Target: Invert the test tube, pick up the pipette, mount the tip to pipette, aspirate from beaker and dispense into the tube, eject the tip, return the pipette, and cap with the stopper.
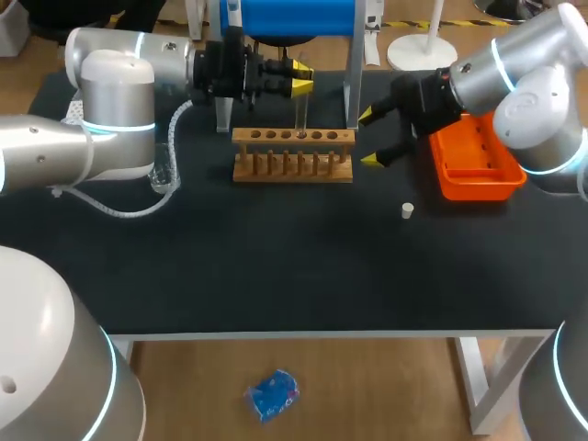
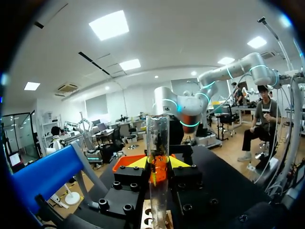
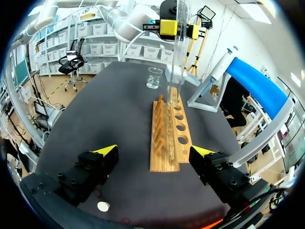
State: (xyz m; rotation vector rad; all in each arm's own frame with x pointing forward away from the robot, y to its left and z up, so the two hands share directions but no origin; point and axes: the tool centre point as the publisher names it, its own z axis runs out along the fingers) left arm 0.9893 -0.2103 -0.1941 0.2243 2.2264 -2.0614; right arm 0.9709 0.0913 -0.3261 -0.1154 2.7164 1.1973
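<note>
1. Two arms reach over the black table [image 1: 276, 276], the left arm from the left side and the right arm from the right.
2. The left gripper [image 1: 299, 79] is clamped on a clear glass test tube [image 1: 301, 112]. Its yellow tips pinch the tube from both sides, on the upper part.
3. The tube is upright, directly over the light wooden tube rack [image 1: 292, 154], w/ its lower end at a hole toward the rack's middle. Can't tell whether the end sits in the hole or just above it; the right wrist view is too small there.
4. The rack lies mid-table, a row of round holes along its top bar and pegs along the front.
5. The right gripper [image 1: 369, 138] is just beside the rack's right end, tips pointing at it. Its fingers are spread wide w/ nothing btwn them.
6. An orange plastic tray [image 1: 478, 179] is on the table's right side, partly under the right arm's wrist.
7. A small white stopper [image 1: 407, 211] lies on the table nearer the front edge than the right gripper, apart from both rack and tray.
8. A clear glass beaker [image 3: 154, 77] stands beyond the rack's left end, near the left arm.
9. A blue-topped stand on metal legs [image 1: 289, 18] is behind the rack, at the table's far edge.
</note>
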